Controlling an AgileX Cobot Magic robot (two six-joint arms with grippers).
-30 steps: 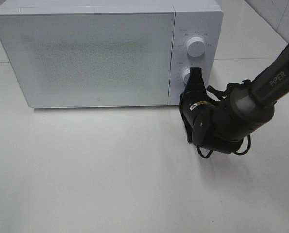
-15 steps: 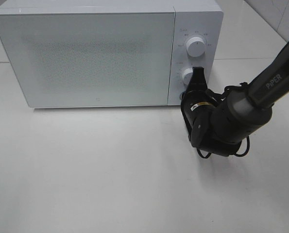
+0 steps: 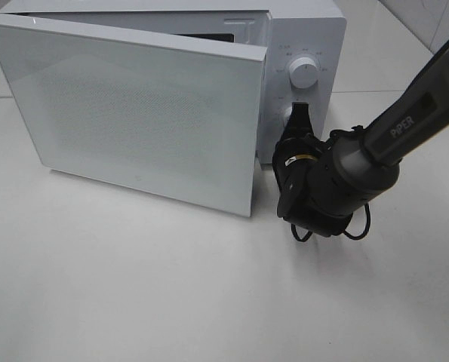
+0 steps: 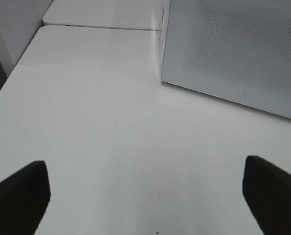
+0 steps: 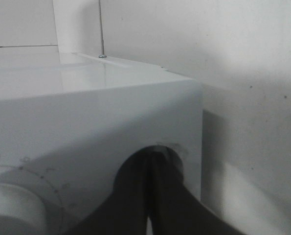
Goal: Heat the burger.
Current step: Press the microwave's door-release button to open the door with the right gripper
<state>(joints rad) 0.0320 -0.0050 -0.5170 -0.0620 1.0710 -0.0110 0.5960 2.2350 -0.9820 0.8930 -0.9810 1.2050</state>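
The burger is out of view in every frame. A white microwave (image 3: 315,34) stands at the back of the table, its door (image 3: 133,113) swung partly open toward the front. My right gripper (image 3: 299,115) is shut, its tip against the lower knob on the control panel, below the upper knob (image 3: 304,74). In the right wrist view the closed fingers (image 5: 152,196) touch the panel (image 5: 86,122). My left gripper (image 4: 145,196) is open above bare table with nothing between its fingers; the microwave door (image 4: 238,49) lies ahead of it.
The white table (image 3: 171,286) spreads in front of the microwave. The open door reaches out over the table's left and middle. The right arm (image 3: 405,121) crosses in from the right edge.
The microwave door, shut in the earlier frames, has sprung partly open toward the front. The right gripper stays at the lower knob, its wrist shifted slightly left.
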